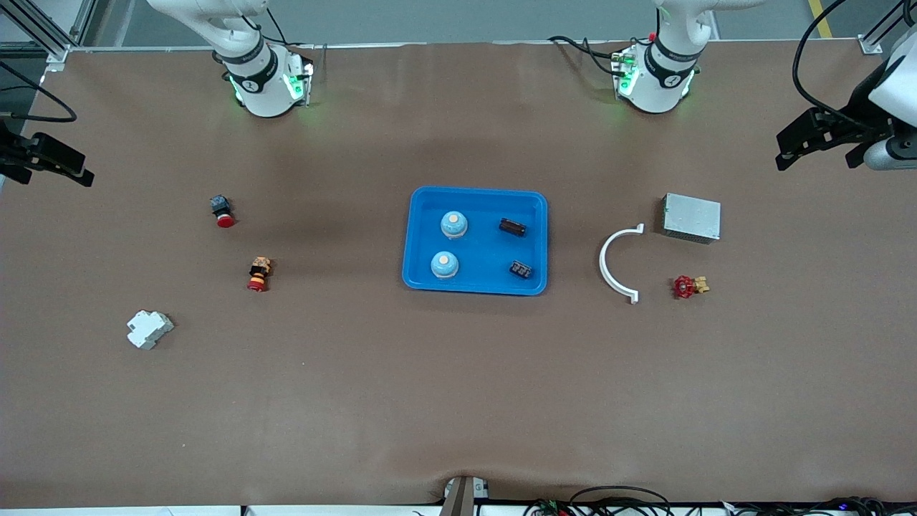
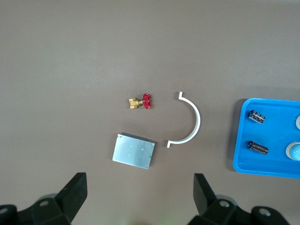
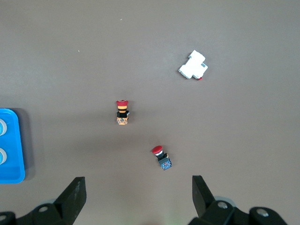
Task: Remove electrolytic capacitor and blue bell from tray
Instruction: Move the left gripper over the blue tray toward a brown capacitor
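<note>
Both arms waited raised at the table's ends, left gripper (image 2: 138, 199) and right gripper (image 3: 136, 199) spread wide, grasping nothing. Two pale-blue bells (image 1: 453, 224) sat at the blue tray's (image 1: 423, 244) nine o'clock side, and two dark capacitors (image 1: 512, 227) at three o'clock.

- My table (image 1: 458, 401) wears a brown, matte cover — slightly rumpled along its edge by my bases.
- Above the table's edge by my bases, a grey floor (image 1: 458, 18) shows, with a yellow stripe (image 1: 820, 18) toward my left arm's end.
- Aluminium framing (image 1: 43, 32) stands at the table's corner — my right arm's end.
- Light falls soft and even.
</note>
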Tool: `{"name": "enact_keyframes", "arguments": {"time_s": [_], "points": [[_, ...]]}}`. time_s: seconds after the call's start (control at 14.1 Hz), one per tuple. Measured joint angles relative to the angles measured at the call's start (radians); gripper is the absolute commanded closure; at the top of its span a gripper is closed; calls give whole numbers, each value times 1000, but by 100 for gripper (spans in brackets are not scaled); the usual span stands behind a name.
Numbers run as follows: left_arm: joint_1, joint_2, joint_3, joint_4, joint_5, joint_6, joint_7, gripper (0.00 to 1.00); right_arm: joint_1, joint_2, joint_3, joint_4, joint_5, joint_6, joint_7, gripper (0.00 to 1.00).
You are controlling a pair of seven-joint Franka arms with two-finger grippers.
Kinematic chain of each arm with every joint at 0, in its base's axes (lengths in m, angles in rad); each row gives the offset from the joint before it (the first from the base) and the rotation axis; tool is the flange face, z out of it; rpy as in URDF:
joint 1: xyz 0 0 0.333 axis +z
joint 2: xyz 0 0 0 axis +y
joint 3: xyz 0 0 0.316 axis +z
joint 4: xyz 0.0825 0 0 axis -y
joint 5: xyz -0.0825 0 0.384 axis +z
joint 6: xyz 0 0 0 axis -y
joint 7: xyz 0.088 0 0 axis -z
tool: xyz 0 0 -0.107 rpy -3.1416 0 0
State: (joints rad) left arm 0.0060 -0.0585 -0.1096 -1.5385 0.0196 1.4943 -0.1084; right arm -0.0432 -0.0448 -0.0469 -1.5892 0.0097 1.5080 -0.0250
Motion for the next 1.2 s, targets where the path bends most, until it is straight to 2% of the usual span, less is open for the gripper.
{"name": "enact_keyframes", "arguments": {"time_s": [0.5,0.85,1.06,1.2], "points": [[-4,17,-3,-3,0,-22,0,0,0,0,0,-1,0,-1,0,0],[-62,137,-56,-12,-2,-36,-104,0,0,0,2,-2,6,-10,8,0],[-102,193,-81,-34,-16,4,-195,0,12,-5,18,-15,59,-27,142,0],[-132,204,-91,-88,-39,67,-295,0,67,-12,33,-40,68,-28,307,0]]}}
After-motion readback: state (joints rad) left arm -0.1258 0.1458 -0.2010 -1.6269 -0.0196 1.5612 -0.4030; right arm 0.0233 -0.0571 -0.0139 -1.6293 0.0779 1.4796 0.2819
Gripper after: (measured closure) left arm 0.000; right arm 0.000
